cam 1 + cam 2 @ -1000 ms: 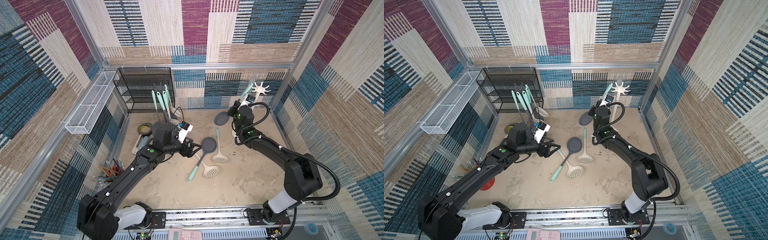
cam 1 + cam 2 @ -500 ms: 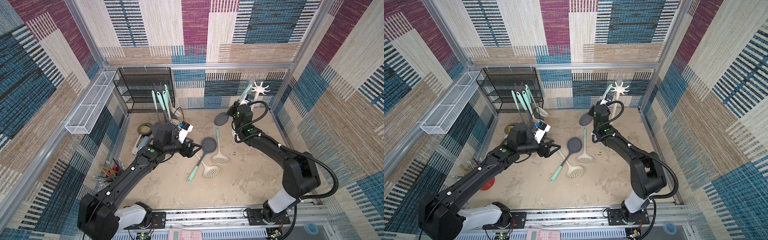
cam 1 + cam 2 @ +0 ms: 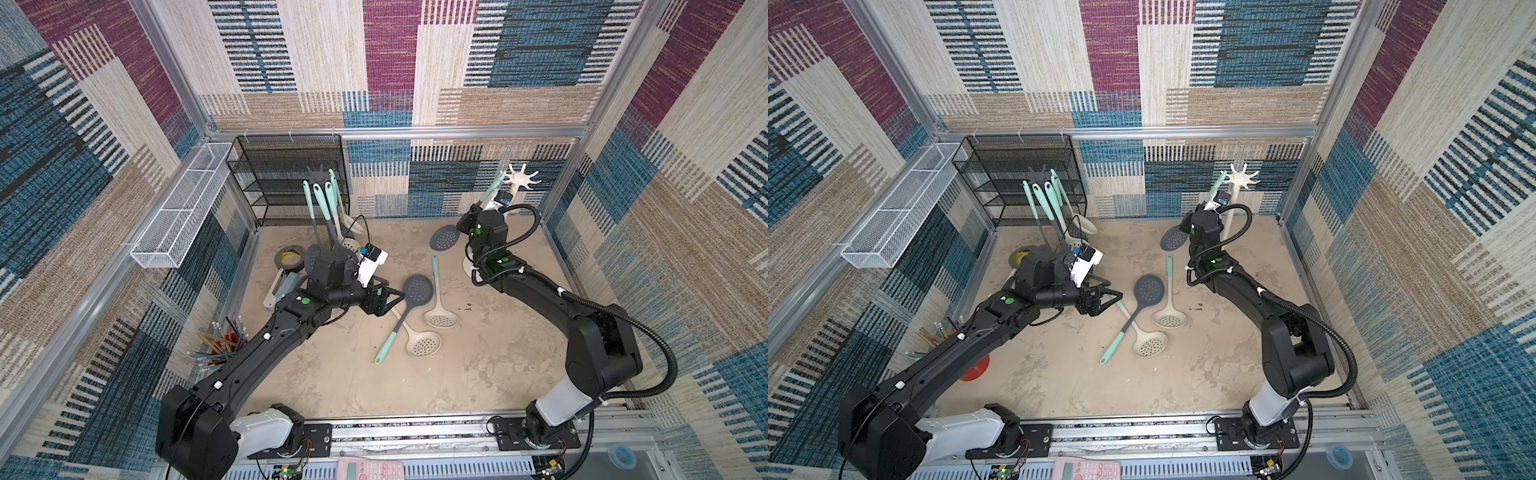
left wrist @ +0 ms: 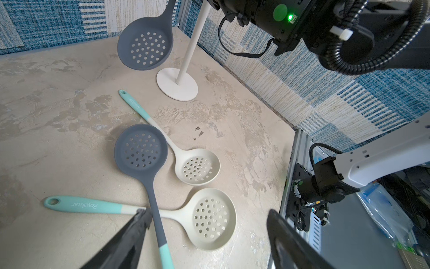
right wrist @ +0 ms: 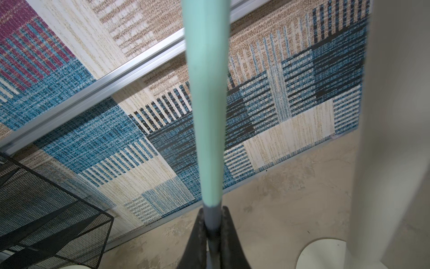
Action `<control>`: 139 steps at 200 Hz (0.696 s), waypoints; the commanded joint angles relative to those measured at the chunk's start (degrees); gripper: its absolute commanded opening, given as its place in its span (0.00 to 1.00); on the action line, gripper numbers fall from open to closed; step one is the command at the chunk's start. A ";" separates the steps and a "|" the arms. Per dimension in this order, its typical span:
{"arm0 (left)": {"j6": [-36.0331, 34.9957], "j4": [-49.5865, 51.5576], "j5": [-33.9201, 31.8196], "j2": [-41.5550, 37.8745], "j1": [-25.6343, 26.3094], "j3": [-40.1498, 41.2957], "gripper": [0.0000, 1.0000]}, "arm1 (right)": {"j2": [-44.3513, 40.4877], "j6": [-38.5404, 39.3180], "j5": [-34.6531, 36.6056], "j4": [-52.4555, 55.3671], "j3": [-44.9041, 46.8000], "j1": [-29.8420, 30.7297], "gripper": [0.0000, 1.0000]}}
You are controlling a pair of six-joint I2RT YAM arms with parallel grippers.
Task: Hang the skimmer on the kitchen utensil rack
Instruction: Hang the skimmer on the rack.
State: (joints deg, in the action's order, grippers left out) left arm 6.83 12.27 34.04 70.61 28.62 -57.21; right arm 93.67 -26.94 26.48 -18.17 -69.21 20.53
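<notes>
The right gripper (image 5: 213,224) is clamped on the grey skimmer (image 3: 444,237) by its shaft, holding it aloft just beside the white utensil rack (image 3: 519,179) — mint handle angled up toward the hooked crown — while the left gripper (image 3: 386,300), jaws apart, hovers farther off above spare skimmers (image 4: 140,149).

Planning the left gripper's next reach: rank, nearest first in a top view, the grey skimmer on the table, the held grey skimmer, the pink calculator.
From the left gripper:
1. Grey skimmer on the table, right beside it.
2. Held grey skimmer, farther back, right side.
3. Pink calculator, front edge.
</notes>
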 commanded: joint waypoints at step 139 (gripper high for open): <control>0.29 -0.06 0.20 0.37 0.10 -0.60 0.82 | -7.02 0.79 -14.03 4.81 5.69 0.18 0.51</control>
State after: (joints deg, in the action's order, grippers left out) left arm 6.85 12.32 34.61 70.91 28.67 -57.32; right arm 89.03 -27.31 17.96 -13.52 -66.43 20.18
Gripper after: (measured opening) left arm 0.817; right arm 0.486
